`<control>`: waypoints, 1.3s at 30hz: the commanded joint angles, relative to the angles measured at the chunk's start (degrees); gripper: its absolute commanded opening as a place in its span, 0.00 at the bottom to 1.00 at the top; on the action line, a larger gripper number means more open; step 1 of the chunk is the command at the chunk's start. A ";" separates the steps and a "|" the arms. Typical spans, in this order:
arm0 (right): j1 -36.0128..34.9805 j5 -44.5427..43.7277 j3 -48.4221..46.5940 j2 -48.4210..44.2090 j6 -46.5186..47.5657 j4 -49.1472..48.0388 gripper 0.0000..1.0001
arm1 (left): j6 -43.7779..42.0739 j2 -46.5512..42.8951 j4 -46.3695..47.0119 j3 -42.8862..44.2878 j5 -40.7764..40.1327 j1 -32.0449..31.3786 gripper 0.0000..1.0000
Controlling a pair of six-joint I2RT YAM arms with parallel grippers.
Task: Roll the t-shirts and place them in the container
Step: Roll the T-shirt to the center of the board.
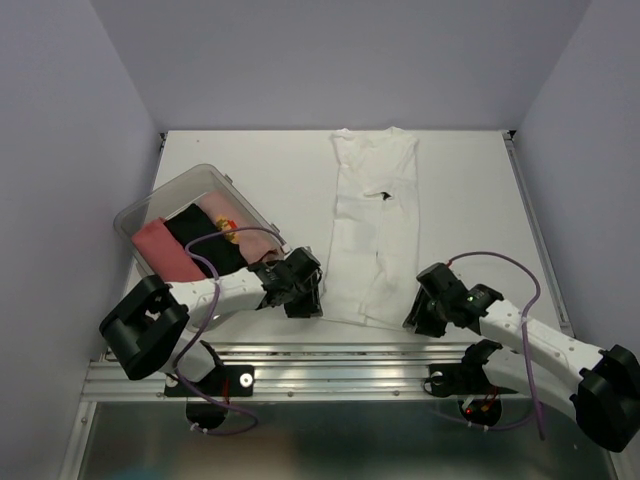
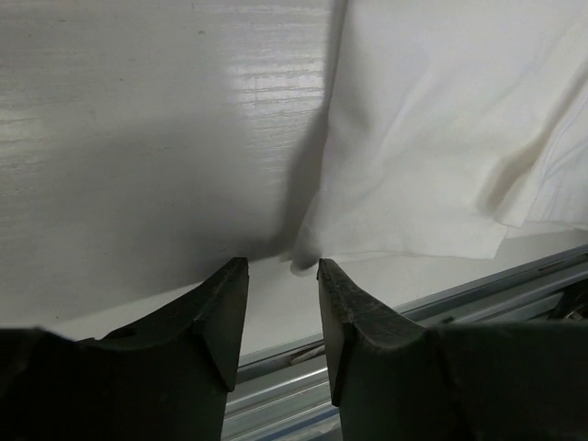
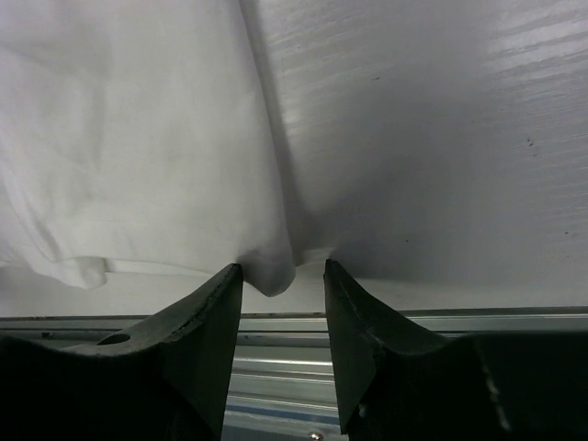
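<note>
**Left wrist view.** The two dark fingers of the left gripper (image 2: 283, 266) are seen at the bottom edge. They are parted, with bare table (image 2: 138, 138) showing in the gap, and nothing is grasped. Just beyond the tips, one near hem corner of the white t-shirt (image 2: 441, 138) is raised slightly, and a shadow is cast beneath it. No contact between cloth and fingers is seen. A metal rail (image 2: 496, 294) is seen along the table's near edge, to the right of the fingers.

**Right wrist view.** The right gripper (image 3: 283, 268) is likewise released, with its fingers apart. The other hem corner is seen drooping just ahead of the gap, close to the finger on the left of this view. Whether it touches that finger cannot be told.

**Top view.** The layout, hidden from both wrist cameras, is given only here. The white t-shirt is laid as a long narrow strip down the middle of the table, with a small dark neck label (image 1: 382, 194) in its far half. The grippers are placed at its near end, one at each side of the hem, but their jaw gaps are not resolved from above. At the left, apart from the strip, a clear tub (image 1: 150, 205) is seen holding a salmon-pink shirt (image 1: 165, 250), a black shirt (image 1: 205, 240) and a pale printed shirt (image 1: 228, 225).
</note>
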State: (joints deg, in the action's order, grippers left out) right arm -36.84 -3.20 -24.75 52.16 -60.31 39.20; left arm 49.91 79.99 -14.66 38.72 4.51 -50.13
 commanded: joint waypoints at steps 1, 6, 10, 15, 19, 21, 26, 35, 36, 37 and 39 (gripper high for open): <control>-0.25 2.68 1.20 0.40 -0.68 -3.08 0.43 | 1.68 0.17 2.88 -1.89 0.41 0.21 0.46; -0.25 2.15 1.64 0.66 -0.24 -3.08 0.35 | 2.30 0.26 4.20 -2.60 1.46 0.21 0.41; -0.25 1.88 1.55 1.27 -0.07 -3.25 0.25 | 2.30 0.96 4.46 -2.25 2.08 0.12 0.40; -0.25 1.80 1.46 1.19 -0.07 -3.34 0.15 | 2.47 -0.09 3.49 -2.42 0.85 0.21 0.42; -0.25 1.62 1.38 1.45 0.02 -3.34 0.10 | 2.56 0.43 4.28 -2.33 1.28 0.12 0.39; -0.25 1.45 1.29 1.54 0.11 -3.17 0.05 | 2.56 0.70 5.51 -2.16 1.99 0.12 0.26; -0.25 0.57 0.41 1.10 0.46 -1.32 0.01 | 2.12 1.05 5.78 -0.93 3.57 0.12 0.00; -0.25 -0.05 -1.61 -1.27 1.08 2.81 0.01 | 5.54 -3.87 5.43 -1.80 7.52 -1.20 0.00; -0.25 0.04 -1.79 -1.36 1.08 2.99 0.01 | 5.81 -3.96 5.25 -1.89 7.70 -1.46 0.00; -0.25 -0.05 -2.31 -1.36 1.08 3.25 0.01 | 5.99 -3.96 4.99 -2.07 7.79 -1.72 0.00; -0.25 -0.14 -2.75 -1.45 1.16 3.86 0.01 | 6.69 -3.96 4.81 -2.42 8.14 -2.69 0.00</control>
State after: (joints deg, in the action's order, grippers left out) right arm -36.84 -2.17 -24.51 51.64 -59.75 40.64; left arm 54.83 77.67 -9.41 37.08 10.92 -51.29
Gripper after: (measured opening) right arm 0.022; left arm 0.017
